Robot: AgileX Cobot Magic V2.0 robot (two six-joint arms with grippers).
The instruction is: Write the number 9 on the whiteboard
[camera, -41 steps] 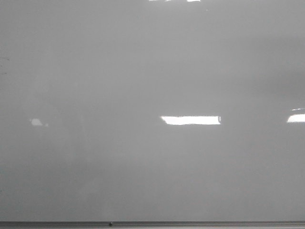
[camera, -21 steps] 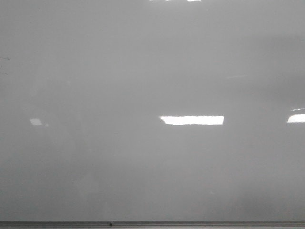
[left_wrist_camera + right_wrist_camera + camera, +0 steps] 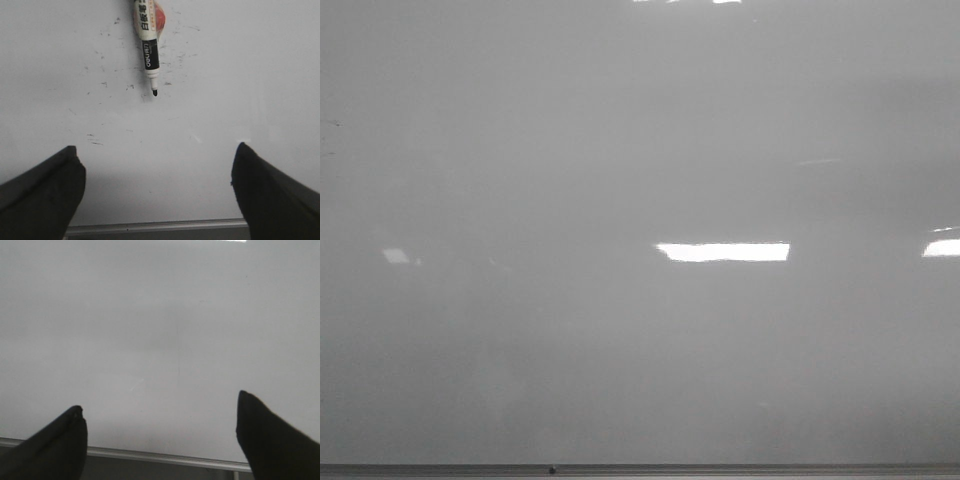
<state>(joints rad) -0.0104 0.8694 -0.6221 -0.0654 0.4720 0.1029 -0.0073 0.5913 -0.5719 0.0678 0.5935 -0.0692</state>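
The whiteboard (image 3: 620,350) is filling the whole front view, its grey frame edge running along the near side; no number 9 is showing anywhere on it, only bright light reflections (image 3: 722,252) right of centre.

Left side: the left gripper (image 3: 157,192) is hovering over the board near its near edge, jaws spread wide and holding nothing. An uncapped marker (image 3: 148,45) is lying flat on the surface ahead of it, well apart from the fingers, tip pointing back toward the near edge, amid a scatter of small dark flecks (old ink, probably). A red-orange object (image 3: 161,14) is peeking out beside the marker's barrel; what it is cannot be told.

Right side: the right gripper (image 3: 160,437) is also hanging open and empty above bare board by the near edge.

Risks, as judged: the marker is lying round on a glossy surface, so a glancing finger is likely sending it rolling. A grasp low on the barrel is risking ink on the pads. A tilted grip would be giving a skipping, faint stroke.
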